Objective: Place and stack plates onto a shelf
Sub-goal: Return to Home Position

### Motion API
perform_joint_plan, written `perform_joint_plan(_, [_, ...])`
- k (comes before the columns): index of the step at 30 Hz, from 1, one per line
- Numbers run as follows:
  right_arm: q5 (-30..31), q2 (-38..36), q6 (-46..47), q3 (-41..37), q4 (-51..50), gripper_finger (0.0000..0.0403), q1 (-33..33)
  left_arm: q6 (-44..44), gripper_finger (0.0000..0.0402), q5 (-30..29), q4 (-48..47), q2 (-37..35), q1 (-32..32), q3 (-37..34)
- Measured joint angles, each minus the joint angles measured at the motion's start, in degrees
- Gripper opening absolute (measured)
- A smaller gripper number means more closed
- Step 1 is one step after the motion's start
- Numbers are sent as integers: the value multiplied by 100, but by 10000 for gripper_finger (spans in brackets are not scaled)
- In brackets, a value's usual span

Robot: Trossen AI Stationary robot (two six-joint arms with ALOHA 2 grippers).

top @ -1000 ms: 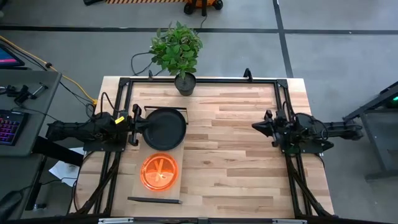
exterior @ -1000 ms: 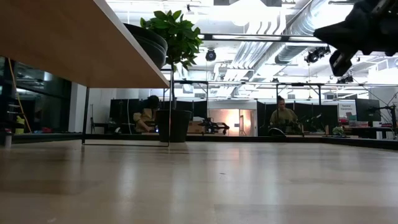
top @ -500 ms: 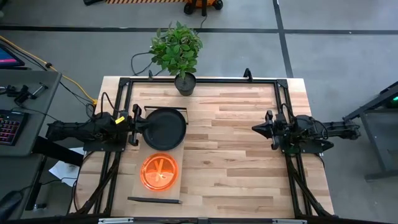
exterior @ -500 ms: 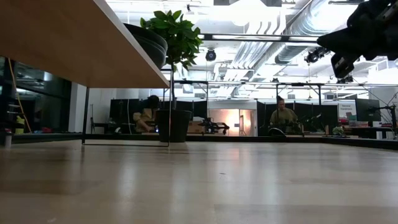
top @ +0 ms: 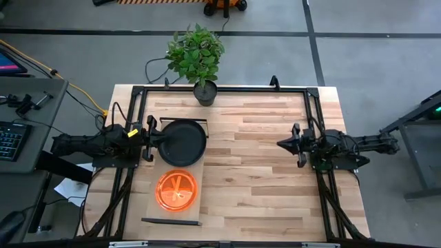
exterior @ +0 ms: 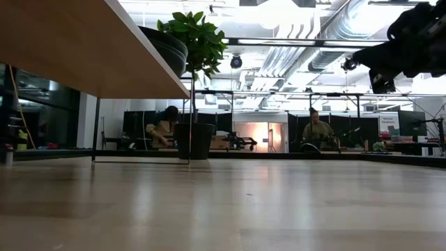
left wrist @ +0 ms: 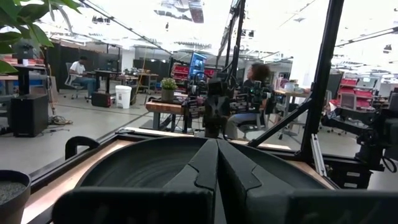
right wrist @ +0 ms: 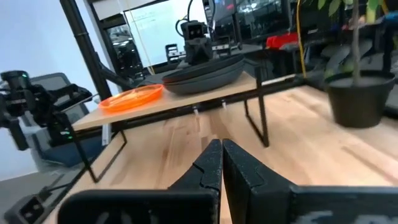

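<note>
The shelf stands on the table's left half. A stack of dark plates sits on its far part and a stack of orange plates on its near part. The right wrist view shows the dark plates and the orange plates side by side on the board. My left gripper is shut at the dark stack's left rim, its fingertips over the top plate. My right gripper is shut and hovers above the table's right half, pointing toward the shelf. My left gripper's shut fingers reach level from the table's left over the left rim of the top dark plate. Whether they touch it I cannot tell.
A potted plant stands at the table's far edge, just beyond the shelf. A black metal frame runs along the table's far and side edges. Bare wood lies between the shelf and my right arm. People sit in the room behind.
My right gripper has sunk slightly toward the table and tilted a little, still pointing nearly level, staying shut. My left gripper and the plates have kept still.
</note>
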Motion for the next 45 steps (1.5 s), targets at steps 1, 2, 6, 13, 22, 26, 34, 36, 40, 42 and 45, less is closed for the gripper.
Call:
perform_joint_plan(1, [15, -10, -61, 0, 1, 0, 0, -2, 0, -3, 0, 0, -2, 0])
perform_joint_plan(2, [12, -14, -79, 0, 0, 0, 0, -1, 0, -3, -6, 0, -2, 0])
perform_joint_plan(6, [-7, 6, -90, 0, -2, 0, 0, -2, 0, -2, -31, 0, -2, 0])
perform_joint_plan(13, [-11, 6, -38, -2, -1, 0, 0, 0, 0, -2, -64, 0, -2, 0])
perform_joint_plan(22, [-26, 6, -31, -4, -2, 0, 0, -2, 0, -2, -68, 0, -2, 0])
perform_joint_plan(26, [-26, 6, -31, -4, 0, 0, 0, 0, 0, -2, -70, 0, -1, 0])
perform_joint_plan(34, [-25, 6, -30, -7, 0, 0, 0, -2, 0, -2, -70, 0, -2, 0])
perform_joint_plan(36, [-24, 6, -29, -7, 0, 0, 0, -1, 0, -2, -70, 0, -2, 0])
perform_joint_plan(40, [-24, 6, -29, -7, 0, 0, 0, -1, 0, -2, -70, 0, -1, 0])
perform_joint_plan(42, [-24, 6, -29, -7, 0, 0, 0, 0, 0, -2, -70, 0, -2, 0])
perform_joint_plan(45, [-24, 6, -30, -7, 0, 0, 0, 0, 0, -2, -70, 0, -2, 0])
